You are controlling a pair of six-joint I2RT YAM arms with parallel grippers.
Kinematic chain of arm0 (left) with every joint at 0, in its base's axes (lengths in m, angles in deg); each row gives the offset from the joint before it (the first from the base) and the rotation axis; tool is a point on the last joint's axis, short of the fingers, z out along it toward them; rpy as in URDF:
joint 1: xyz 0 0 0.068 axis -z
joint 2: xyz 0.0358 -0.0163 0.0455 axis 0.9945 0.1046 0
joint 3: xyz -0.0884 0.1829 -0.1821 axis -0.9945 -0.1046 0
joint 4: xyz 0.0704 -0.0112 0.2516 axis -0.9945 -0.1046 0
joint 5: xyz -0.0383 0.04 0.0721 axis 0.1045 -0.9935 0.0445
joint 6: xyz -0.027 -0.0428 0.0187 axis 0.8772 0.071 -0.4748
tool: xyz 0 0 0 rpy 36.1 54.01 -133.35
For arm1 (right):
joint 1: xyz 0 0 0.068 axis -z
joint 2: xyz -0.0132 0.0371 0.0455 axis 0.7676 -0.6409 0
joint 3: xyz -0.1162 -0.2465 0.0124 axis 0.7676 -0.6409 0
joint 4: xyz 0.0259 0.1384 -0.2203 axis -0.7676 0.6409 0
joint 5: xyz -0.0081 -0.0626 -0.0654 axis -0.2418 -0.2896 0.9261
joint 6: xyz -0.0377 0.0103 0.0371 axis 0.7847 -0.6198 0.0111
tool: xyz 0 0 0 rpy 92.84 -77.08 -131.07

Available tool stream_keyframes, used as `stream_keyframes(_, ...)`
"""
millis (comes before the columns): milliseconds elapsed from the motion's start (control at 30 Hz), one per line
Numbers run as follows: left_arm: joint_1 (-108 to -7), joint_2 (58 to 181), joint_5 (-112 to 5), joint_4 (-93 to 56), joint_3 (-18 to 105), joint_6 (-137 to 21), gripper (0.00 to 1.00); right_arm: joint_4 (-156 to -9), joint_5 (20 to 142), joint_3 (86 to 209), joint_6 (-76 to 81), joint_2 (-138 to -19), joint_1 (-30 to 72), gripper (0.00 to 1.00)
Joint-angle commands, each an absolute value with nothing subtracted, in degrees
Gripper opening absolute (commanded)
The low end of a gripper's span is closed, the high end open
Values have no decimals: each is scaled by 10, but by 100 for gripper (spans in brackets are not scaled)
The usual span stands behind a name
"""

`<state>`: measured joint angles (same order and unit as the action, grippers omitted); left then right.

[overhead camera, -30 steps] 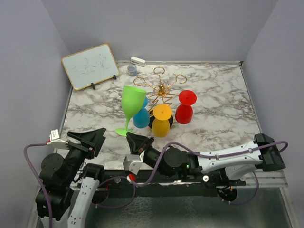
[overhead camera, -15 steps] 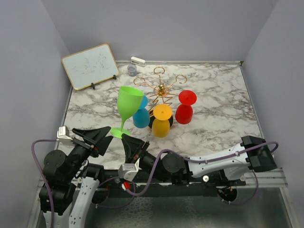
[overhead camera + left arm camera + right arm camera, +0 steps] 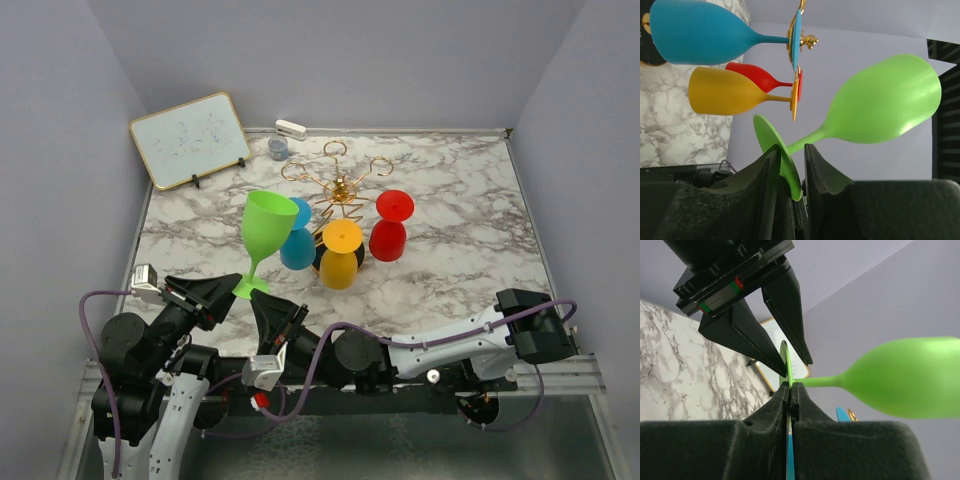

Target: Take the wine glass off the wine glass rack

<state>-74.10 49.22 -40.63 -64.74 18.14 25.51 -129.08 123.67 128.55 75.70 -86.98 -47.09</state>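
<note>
Step in hand, as judged: handing the wine glass [image 3: 268,222] from one claw to the other, clear of the wine glass rack [image 3: 340,188].

Position: the green glass is off the rack, just left of it and near the blue glass [image 3: 297,248] that hangs there; its foot is held in the air well above the near-left of the marble table [image 3: 450,230], between the two claws.

Claw state: the right gripper [image 3: 790,386] is clenched on the thin edge of the foot; the left gripper [image 3: 790,150] straddles the same foot disc, with a gap showing beside one finger only, so it is not yet gripping.

Procedure: bring the left jaws fully onto the disc, seated deep toward the stem, before the right claw lets go; an edge pinch alone is likely to let the disc pivot; keep the two sets of fingers from colliding; hold the bowl away from the blue glass and the gold loops.

Orientation: the long axis runs from foot through stem to rim; the mouth points upward and away from the arms, the foot lowest; the axis stands near upright with a slight lean; the stem leaves the left fingers at a slant.
</note>
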Motion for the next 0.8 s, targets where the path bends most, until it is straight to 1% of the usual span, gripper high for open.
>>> stream_keyframes(0, -739, 478, -380, -616, 173, 260, 20, -1322, 1245, 1297, 763, -877, -477, 1)
stream_keyframes(33, -739, 476, -380, -616, 171, 260, 13, -1324, 1249, 1295, 763, -874, -477, 1)
stream_keyframes(67, -739, 473, -381, -616, 168, 260, 9, -1326, 1252, 1292, 763, -871, -477, 1)
stream_keyframes(233, -739, 463, -385, -616, 150, 257, 4, -1326, 1270, 1276, 758, -847, -480, 2)
stream_keyframes(267, -739, 462, -387, -618, 148, 254, 2, -1326, 1275, 1274, 757, -842, -482, 5)
stream_keyframes(333, -739, 460, -402, -622, 149, 241, 0, -1324, 1292, 1271, 753, -830, -486, 14)
stream_keyframes(400, -739, 461, -425, -630, 157, 219, 0, -1308, 1317, 1271, 742, -815, -494, 27)
stream_keyframes(433, -739, 462, -437, -632, 162, 208, 0, -1292, 1330, 1270, 734, -806, -499, 30)
stream_keyframes(500, -739, 468, -463, -631, 173, 182, 0, -1251, 1366, 1271, 709, -786, -514, 33)
stream_keyframes(567, -739, 480, -487, -626, 183, 158, 0, -1193, 1395, 1274, 673, -760, -534, 35)
stream_keyframes(633, -738, 500, -513, -616, 196, 126, 0, -1096, 1435, 1287, 609, -735, -557, 35)
stream_keyframes(700, -738, 526, -547, -599, 210, 96, 0, -965, 1467, 1315, 507, -714, -574, 35)
stream_keyframes(767, -736, 554, -576, -565, 218, 69, 0, -783, 1480, 1363, 359, -701, -583, 35)
